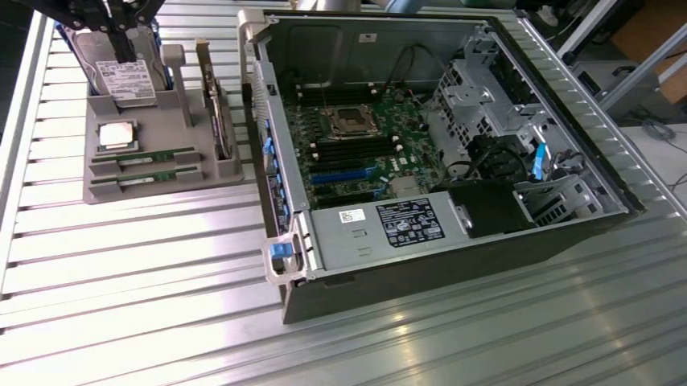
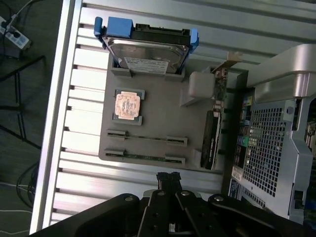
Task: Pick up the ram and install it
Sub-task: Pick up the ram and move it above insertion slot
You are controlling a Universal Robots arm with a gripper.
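Gripper (image 2: 168, 177) closed, empty, over tray (image 2: 163, 116) in exterior view's upper left | ram (image 2: 145, 157) edge-up in slots, probably for easy pinching

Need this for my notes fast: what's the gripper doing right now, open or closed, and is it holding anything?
Gripper: shut, holding nothing, above the grey tray; the ram sticks lie in the tray's slots.

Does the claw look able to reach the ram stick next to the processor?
Likely yes: that ram stick stands bare in its slot on the grey holder, nothing covers it, and the claw hangs above the holder, though shut.
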